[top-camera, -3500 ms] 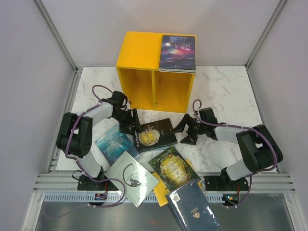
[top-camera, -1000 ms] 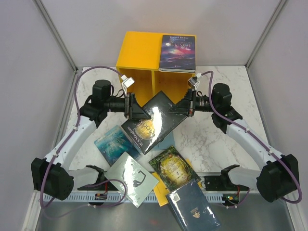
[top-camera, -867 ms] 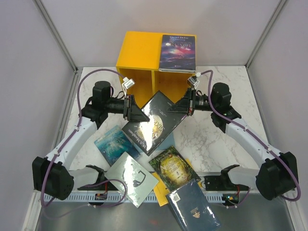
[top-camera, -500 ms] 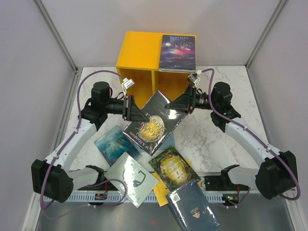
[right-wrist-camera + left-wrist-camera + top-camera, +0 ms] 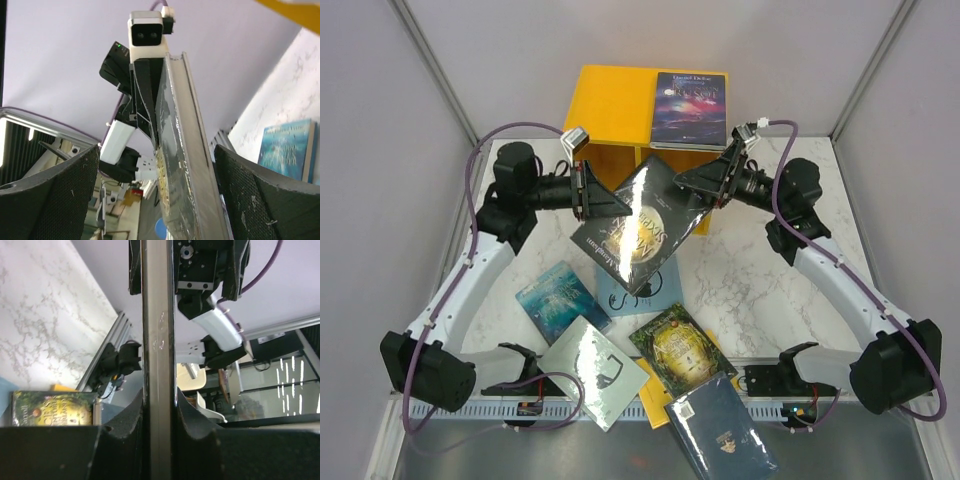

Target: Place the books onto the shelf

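Observation:
A black book with gold lettering [image 5: 640, 228] hangs tilted in the air in front of the yellow shelf [image 5: 610, 115]. My left gripper [image 5: 607, 202] is shut on its left edge; in the left wrist view the book's edge [image 5: 159, 330] runs straight up between the pads [image 5: 124, 425]. My right gripper [image 5: 705, 185] stands open at the book's right corner, and its fingers [image 5: 50, 200] stand apart from the book [image 5: 182, 150] on both sides. A navy book [image 5: 688, 108] lies on top of the shelf.
On the table lie a teal book [image 5: 560, 298], a light blue book [image 5: 645, 290] under the lifted one, a pale grey book [image 5: 592, 370], a green-gold book [image 5: 682, 347], a yellow book [image 5: 655, 405] and a navy book [image 5: 720, 430] over the front edge.
My right gripper has stayed open at the black book. The left gripper has closed on it. Both arms rose and carried the book toward the shelf.

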`<state>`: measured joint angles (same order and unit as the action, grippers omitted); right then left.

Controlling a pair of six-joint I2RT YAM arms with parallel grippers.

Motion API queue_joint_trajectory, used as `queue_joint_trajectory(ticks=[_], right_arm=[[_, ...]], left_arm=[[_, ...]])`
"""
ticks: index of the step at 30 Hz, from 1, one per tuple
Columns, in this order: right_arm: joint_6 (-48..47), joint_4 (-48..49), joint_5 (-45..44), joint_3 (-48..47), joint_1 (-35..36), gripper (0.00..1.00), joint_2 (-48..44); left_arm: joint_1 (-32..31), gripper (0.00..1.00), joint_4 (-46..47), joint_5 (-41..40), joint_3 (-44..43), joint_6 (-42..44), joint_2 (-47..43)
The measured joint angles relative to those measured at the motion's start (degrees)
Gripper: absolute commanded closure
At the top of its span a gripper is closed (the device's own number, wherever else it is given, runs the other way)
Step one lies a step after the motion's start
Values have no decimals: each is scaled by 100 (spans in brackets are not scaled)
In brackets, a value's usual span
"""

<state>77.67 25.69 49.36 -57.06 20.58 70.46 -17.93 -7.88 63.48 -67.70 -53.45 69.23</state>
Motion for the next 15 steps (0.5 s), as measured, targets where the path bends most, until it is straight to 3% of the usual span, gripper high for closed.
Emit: queue_joint_trajectory(ticks=[11,15], right_arm=[[9,-251,-247,-297,35,2,-52],[57,-271,-109,-273,-343,2,-214]], left_arm=[[424,98,1794,223,-918,-1716,337],[535,98,1934,214,-1003,-1910,374]])
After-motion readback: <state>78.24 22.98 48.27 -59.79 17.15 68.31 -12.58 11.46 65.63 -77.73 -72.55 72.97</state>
